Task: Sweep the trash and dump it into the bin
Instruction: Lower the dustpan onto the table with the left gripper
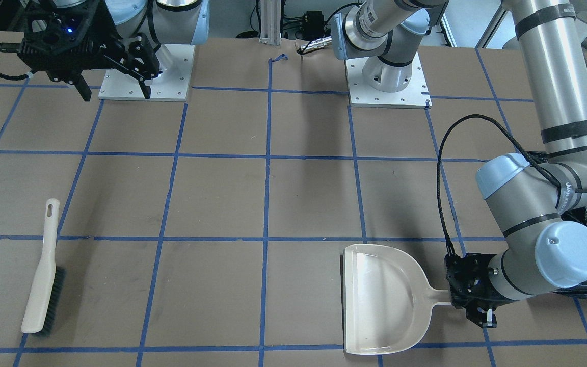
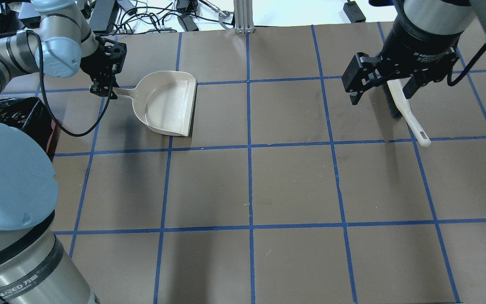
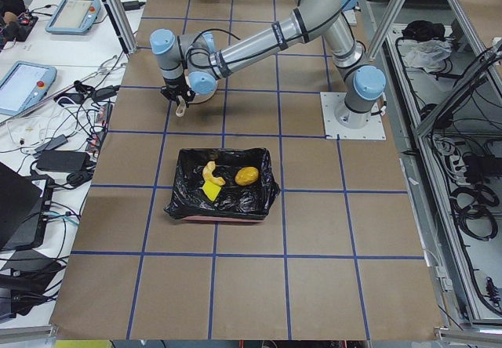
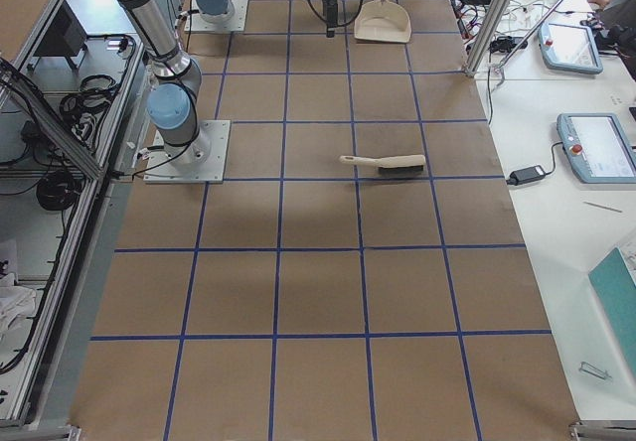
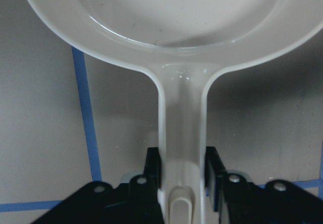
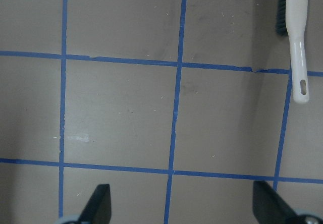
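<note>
Three trash items (image 3: 246, 176) in bin (image 3: 235, 207), dustpan (image 1: 382, 300) gripped

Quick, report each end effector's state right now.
Left end effector: closed on the dustpan, at its handle.
Right end effector: open, holding nothing; the brush lies on the table.

A rectangular bin lined with crinkled glossy black plastic (image 3: 235, 208), pink-edged at its base, sits on the tabletop (image 3: 314, 230). Inside lie a glossy orange-brown lump (image 3: 246, 176), a yellow-orange crescent slice (image 3: 209, 173) and a flat yellow sponge (image 3: 212, 194).
</note>
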